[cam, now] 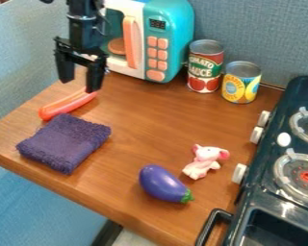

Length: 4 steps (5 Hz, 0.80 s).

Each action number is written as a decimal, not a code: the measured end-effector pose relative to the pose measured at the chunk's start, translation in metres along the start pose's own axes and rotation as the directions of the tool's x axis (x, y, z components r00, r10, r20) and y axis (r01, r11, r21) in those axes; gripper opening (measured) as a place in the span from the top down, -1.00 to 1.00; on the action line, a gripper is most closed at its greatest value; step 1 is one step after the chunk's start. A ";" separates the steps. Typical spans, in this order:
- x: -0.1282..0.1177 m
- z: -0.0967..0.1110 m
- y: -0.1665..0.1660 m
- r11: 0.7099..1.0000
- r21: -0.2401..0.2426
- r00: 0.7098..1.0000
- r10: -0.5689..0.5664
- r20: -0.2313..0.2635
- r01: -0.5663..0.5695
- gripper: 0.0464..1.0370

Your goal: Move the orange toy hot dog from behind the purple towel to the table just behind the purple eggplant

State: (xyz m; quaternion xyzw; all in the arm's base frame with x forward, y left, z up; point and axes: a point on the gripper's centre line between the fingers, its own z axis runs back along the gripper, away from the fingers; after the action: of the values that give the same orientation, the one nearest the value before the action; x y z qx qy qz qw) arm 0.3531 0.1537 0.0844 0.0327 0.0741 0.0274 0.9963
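The black gripper hangs at the upper left, in front of the toy microwave, its two fingers spread with nothing between them. Just below it lies an orange-red hot dog, slanting on the wooden table. A folded dark purple towel rests nearer the left front edge, beside the hot dog. Toward the front right are a purple toy eggplant with a green stem end and a small pink and white plush animal; the two are apart.
The teal and white toy microwave stands at the back. To its right are a tomato sauce can and a yellow-labelled can. A dark toy stove with burners and a front handle borders the table's right side.
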 end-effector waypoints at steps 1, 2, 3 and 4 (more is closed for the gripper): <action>0.007 -0.015 0.016 0.999 0.042 0.998 0.008 -0.067 -0.005 -0.93; 0.011 -0.026 0.026 0.999 0.031 0.996 0.010 -0.093 -0.007 -0.93; 0.011 -0.030 0.034 1.000 0.015 0.996 0.012 -0.084 -0.011 -0.93; 0.013 -0.045 0.034 1.000 -0.006 0.989 -0.014 -0.148 0.013 -0.93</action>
State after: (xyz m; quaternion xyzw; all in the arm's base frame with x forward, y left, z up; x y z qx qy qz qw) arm 0.3579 0.1913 0.0407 0.0275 0.1481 0.0232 0.9883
